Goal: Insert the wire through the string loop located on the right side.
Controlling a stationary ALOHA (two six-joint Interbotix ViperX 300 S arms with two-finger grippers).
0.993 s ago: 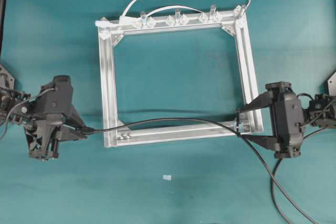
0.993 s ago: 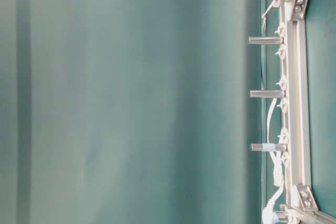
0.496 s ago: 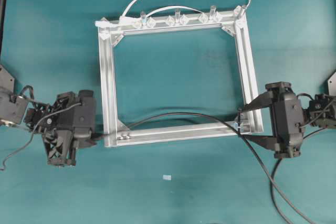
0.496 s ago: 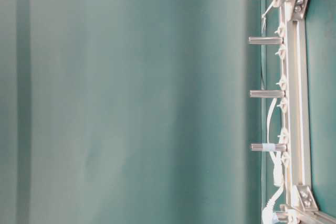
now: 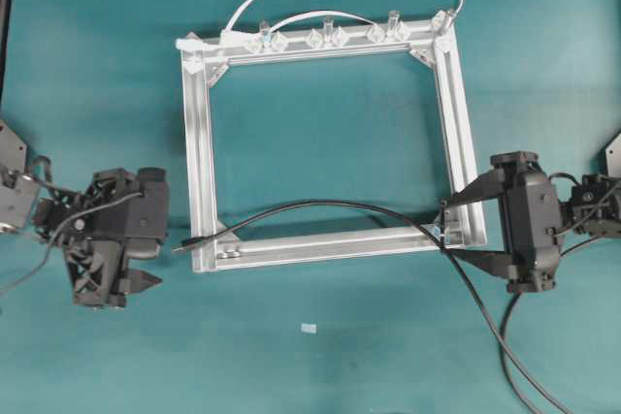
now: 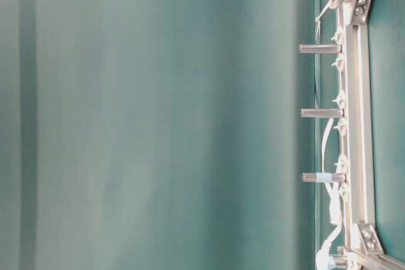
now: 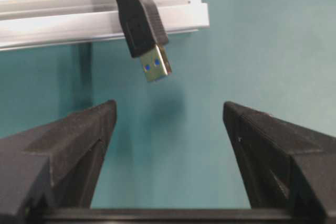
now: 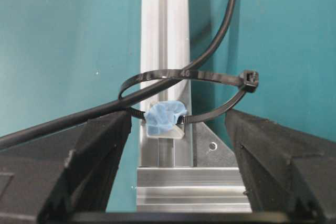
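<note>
Left gripper (image 5: 146,264): I've let go, jaws now wide, backed away.
Wire (image 5: 320,207): plug lies free by frame (image 5: 199,172).
Right gripper (image 5: 464,227): unchanged, wide, holding nothing.

brushed metal frame (image 5: 201,172), matt cloth table (image 5: 320,143)

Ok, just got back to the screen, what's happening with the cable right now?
The wire already runs through the string loop at the frame's right front corner. Its plug lies free by the frame's left front corner, just ahead of the left gripper, which is open and holds nothing. The right gripper is open too, its fingers either side of the loop.
</note>
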